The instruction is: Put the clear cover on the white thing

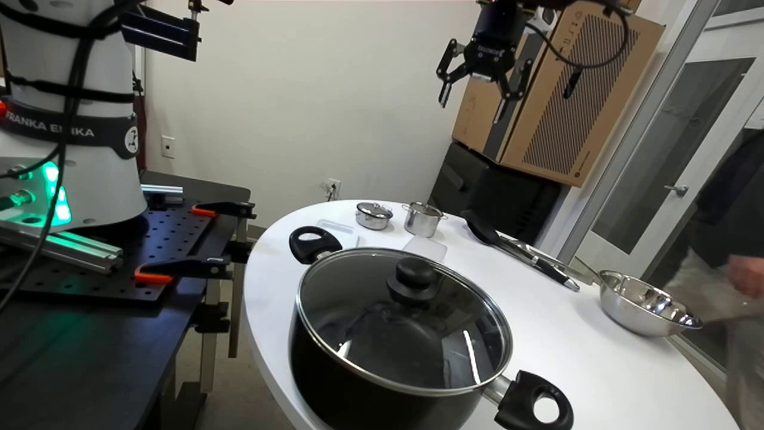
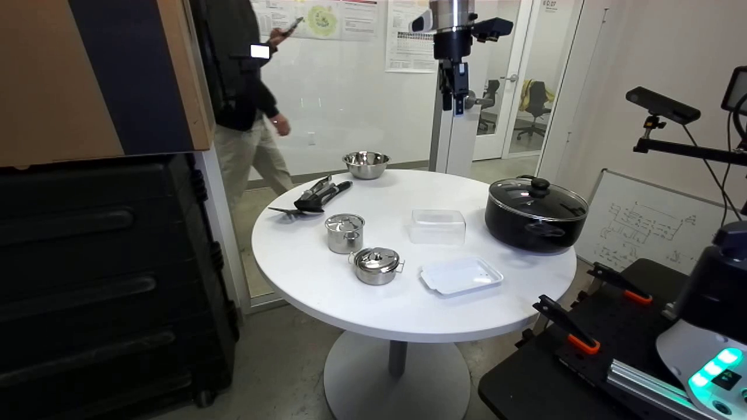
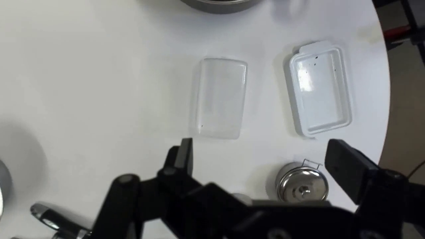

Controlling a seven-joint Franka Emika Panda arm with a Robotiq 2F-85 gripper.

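The clear cover point(image 2: 437, 226) is a see-through rectangular box that rests on the white round table point(image 2: 402, 312). It also shows in the wrist view point(image 3: 221, 98) and partly behind the black pot in an exterior view point(image 1: 425, 247). The white thing is a shallow rectangular tray point(image 2: 461, 276) lying apart from the cover, nearer the table edge; it shows in the wrist view point(image 3: 320, 91) with its inside facing up. My gripper point(image 1: 471, 106) is high above the table, open and empty. In the wrist view its fingers point(image 3: 260, 147) are spread wide, with nothing between them.
A large black pot point(image 2: 534, 219) with a glass lid stands beside the cover. Two small steel pots point(image 2: 344, 233) point(image 2: 376, 266) stand near the tray. Black utensils point(image 2: 321, 195) and a steel bowl point(image 2: 366, 166) lie farther off. A person point(image 2: 245, 87) walks behind the table.
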